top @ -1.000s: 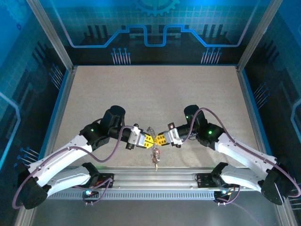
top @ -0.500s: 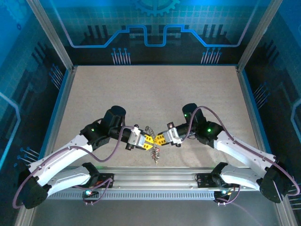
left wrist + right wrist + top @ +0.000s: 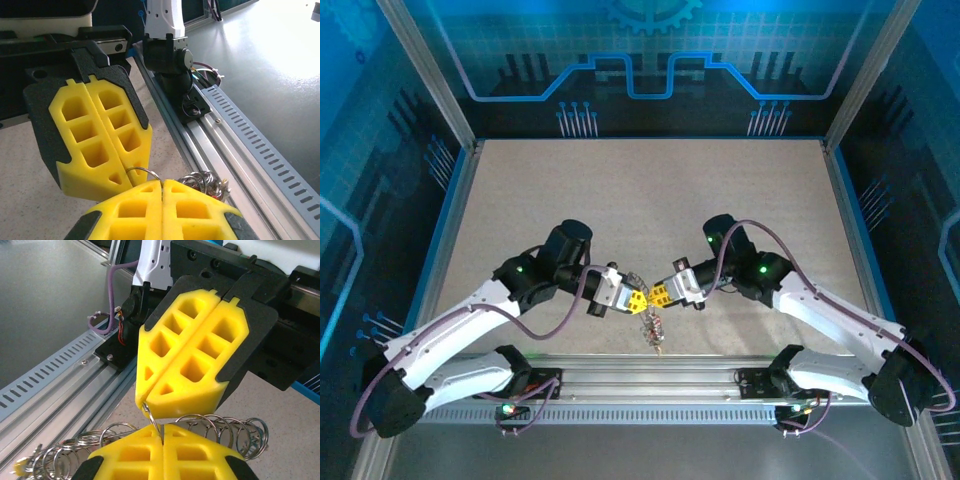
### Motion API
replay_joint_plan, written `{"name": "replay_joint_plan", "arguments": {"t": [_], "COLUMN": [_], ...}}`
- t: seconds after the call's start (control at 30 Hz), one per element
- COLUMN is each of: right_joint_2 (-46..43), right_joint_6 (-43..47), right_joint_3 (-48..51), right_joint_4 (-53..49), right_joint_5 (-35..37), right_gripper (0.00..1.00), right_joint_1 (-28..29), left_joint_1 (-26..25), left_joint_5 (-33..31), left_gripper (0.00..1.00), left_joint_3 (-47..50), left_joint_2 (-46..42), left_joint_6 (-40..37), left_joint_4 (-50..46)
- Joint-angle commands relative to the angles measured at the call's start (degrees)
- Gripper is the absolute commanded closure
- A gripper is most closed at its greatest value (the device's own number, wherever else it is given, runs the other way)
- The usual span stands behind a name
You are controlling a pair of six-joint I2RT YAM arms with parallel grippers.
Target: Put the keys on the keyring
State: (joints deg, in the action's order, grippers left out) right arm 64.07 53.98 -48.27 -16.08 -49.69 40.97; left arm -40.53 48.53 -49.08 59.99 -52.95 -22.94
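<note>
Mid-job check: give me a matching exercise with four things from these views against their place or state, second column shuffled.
Things:
1. left hand
2. thin wire ring
3. bunch of rings
4. slotted rail

Place or state:
A. loose cluster just beside the yellow fingertips, not gripped
B. runs along the table's near edge
C. shut, tip to tip with the right hand
D. pinched between the two hands

Pairs: 1-C, 2-D, 3-A, 4-B

Keyring [image 3: 142,169] between left claw [image 3: 638,300] and right claw [image 3: 660,295]
</note>
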Motion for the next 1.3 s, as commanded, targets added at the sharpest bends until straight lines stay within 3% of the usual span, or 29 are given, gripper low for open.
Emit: {"name": "replay_joint_plan", "arguments": {"t": [0.0,0.57,1.27], "right_joint_2": [0.69,2.27,4.13], "right_joint_6": [3.10,5.61,7.61], "right_joint_3": [-4.32,-5.75,-7.54], "right_joint_4": [-2.06,-5.37,-8.01], "right_joint_5": [1.58,0.69,1.01], "right_gripper": [1.00,1.00,1.00], "right_joint_1": [0.24,0.64,0.95], "left_joint_1": [-0.01,0.53,0.76], "left_joint_5": [6.39,12.25,11.43], "left_gripper": [1.00,0.94,0.83], "left_joint_3": [-1.85,-4.24,-4.19], "left_joint_2": [1.90,6.01,6.77], "left_joint_6": [-2.83,-4.06,-3.13], "left_joint_4": [-4.48,-4.27,-5.46]}}
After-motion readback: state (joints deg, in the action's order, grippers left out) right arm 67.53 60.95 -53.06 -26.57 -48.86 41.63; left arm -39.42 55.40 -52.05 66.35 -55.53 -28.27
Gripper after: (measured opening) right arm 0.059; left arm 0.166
